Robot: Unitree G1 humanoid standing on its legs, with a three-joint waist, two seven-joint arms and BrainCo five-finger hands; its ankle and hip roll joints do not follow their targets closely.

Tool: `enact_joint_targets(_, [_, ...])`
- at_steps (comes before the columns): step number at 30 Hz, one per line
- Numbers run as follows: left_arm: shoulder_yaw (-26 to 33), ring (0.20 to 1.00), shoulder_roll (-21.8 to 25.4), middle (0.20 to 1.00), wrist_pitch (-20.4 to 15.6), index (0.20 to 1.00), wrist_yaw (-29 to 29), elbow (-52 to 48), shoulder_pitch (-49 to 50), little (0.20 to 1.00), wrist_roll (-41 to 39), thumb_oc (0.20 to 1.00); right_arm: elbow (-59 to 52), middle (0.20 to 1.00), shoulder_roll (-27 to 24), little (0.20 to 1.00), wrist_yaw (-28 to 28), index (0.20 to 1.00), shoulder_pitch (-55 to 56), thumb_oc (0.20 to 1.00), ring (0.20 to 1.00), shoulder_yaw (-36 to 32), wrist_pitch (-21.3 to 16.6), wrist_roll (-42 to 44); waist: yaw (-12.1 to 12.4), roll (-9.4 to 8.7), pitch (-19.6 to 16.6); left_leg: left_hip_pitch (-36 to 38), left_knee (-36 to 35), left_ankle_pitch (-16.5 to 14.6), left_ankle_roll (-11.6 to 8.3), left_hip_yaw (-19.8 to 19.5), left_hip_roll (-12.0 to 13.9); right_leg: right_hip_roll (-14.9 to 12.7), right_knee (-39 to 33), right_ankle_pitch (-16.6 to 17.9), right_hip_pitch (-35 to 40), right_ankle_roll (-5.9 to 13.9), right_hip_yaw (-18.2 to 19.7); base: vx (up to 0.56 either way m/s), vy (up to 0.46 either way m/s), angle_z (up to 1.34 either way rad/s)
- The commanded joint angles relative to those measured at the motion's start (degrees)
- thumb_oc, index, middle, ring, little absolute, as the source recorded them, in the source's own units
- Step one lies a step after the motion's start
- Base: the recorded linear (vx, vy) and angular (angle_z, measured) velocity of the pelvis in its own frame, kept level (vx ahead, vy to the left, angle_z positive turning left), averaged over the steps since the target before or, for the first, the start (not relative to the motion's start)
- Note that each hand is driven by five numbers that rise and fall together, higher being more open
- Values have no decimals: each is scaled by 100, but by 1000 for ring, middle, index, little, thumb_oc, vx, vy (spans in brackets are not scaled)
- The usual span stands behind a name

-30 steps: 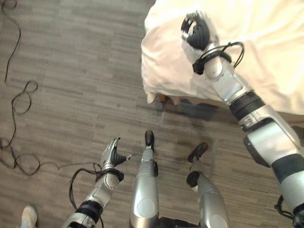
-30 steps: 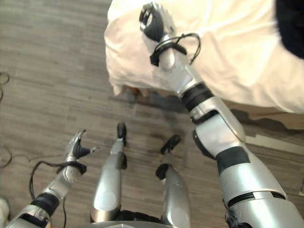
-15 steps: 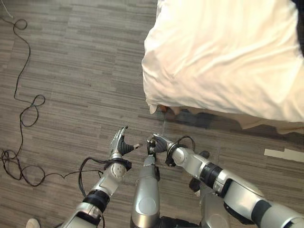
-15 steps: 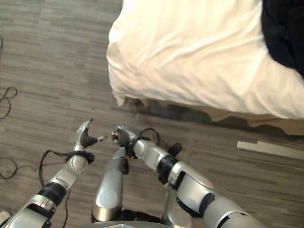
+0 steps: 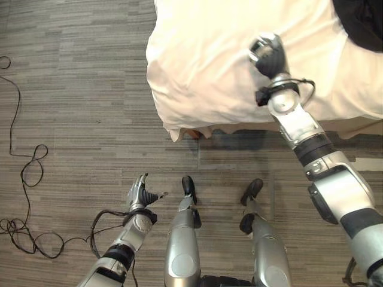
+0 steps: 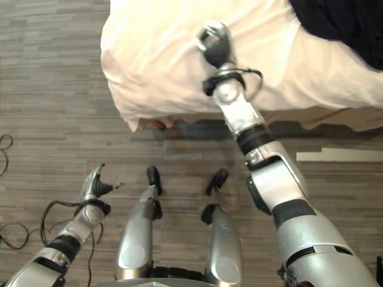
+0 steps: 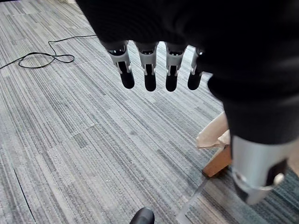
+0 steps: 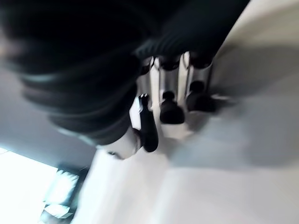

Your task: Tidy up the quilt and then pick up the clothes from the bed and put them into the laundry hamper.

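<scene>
We have our right hand [image 5: 267, 55] up over the quilt [image 5: 209, 66], near the corner of the bed [image 6: 311, 116], and from above we see mostly its dark cover with the fingers curled in. The right wrist view is blurred, yet it shows fingers and thumb bent toward pale fabric; whether any cloth is pinched between them we cannot tell, so we call the hand curled and leave the grip open. Our left hand [image 5: 140, 198] hangs low over the wooden floor [image 5: 78, 119], well apart from the bed, and its own wrist view shows the fingers [image 7: 147, 70] straight and loose, holding nothing.

How far along are we? We judge it early. The quilt covers the near corner and drapes over the edge, mostly smooth with a few soft wrinkles, so the tidying looks close to done or in its last touches. The clothes [image 6: 335, 24], a dark heap, lie on the bed at its far side, beyond the right hand and not touching it. Picking them up and dropping them in the hamper is all left to do.

The dark heap is cut off by the frame, so we cannot count garments or say what they are. The bed's far side is out of frame too.
</scene>
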Motion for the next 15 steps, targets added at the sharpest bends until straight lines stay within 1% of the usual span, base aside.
enact_joint_targets(1, [-316,1000,165,1000,-87,1000,135,143,-67,1000,-321,1000,108,200,-40,200,-61,200,97,200,200,-52,-61,540,115,74,-31,-34,609,-1135,-239,-56,284,-703,1200,-1703,166,703,293,-10,2,-13])
enact_joint_targets(3, [-290,1000,129,1000,-78,1000,117,264,-148,1000,-405,1000,388,200,-162,200,-19,200,541,200,200,-263,-70,686,21,70,-31,-45,851,-1280,-186,-62,325,-737,1394,-1786,135,675,344,12,45,-13])
enact_joint_targets(4, [-203,1000,39,1000,-52,1000,69,375,-188,1000,-512,1000,437,200,-180,200,13,200,1299,200,200,-605,-118,878,-108,48,-31,47,980,-1400,-151,-45,334,-766,1492,-1827,179,673,386,48,77,-6])
enact_joint_targets(5, [-168,1000,1,1000,-38,1000,48,421,-188,1000,-546,1000,410,200,-149,200,38,200,1730,200,200,-731,-145,935,-178,29,-31,135,1008,-1449,-133,-39,323,-779,1517,-1831,235,680,415,42,63,2])
enact_joint_targets(6, [-179,1000,2,1000,-39,1000,48,422,-178,1000,-547,1000,389,200,-148,200,35,200,1760,200,200,-738,-140,931,-170,28,-31,156,1004,-1453,-133,-34,320,-782,1517,-1834,252,683,417,53,51,7])
enact_joint_targets(8, [-131,1000,-97,1000,-1,1000,-52,494,-194,1000,-568,1000,439,200,-36,200,118,200,2773,200,200,-1021,-173,1027,-358,-36,-31,518,913,-1526,-100,-1,257,-791,1423,-1818,526,713,475,90,76,4])
enact_joint_targets(11, [-49,1000,-180,1000,64,1000,-184,602,-160,1000,-512,1000,395,200,181,200,245,200,4161,200,200,-1347,-156,951,-714,-152,-34,1237,601,-1574,-58,96,105,-771,1126,-1741,1121,784,543,109,105,-2])
enact_joint_targets(12, [-31,1000,-191,1000,71,1000,-234,634,-113,1000,-505,1000,395,200,215,200,271,200,4523,200,200,-1480,-139,947,-799,-201,-105,1375,453,-1453,6,160,27,-773,971,-1614,1256,746,530,124,100,-11])
enact_joint_targets(13, [-21,1000,-218,1000,92,1000,-306,689,-75,1000,-476,1000,524,200,246,200,349,200,4887,200,200,-1597,-114,935,-914,-242,-283,1556,284,-1443,22,216,-49,-757,892,-1598,1389,774,537,222,119,-19])
enact_joint_targets(14, [-43,1000,-264,1000,126,1000,-425,773,25,1000,-395,1000,760,875,312,875,517,875,5464,875,875,-1683,-41,835,-1095,-286,-591,1856,18,-1427,58,320,-154,-767,865,-1577,1552,817,542,231,92,-16])
enact_joint_targets(15, [-43,1000,-264,1000,126,1000,-425,773,26,1000,-395,1000,759,1000,312,1000,517,1000,5464,1000,1000,-1683,-41,835,-1094,-286,-591,1858,16,-1426,58,321,-155,-768,865,-1577,1552,817,542,208,95,-34])
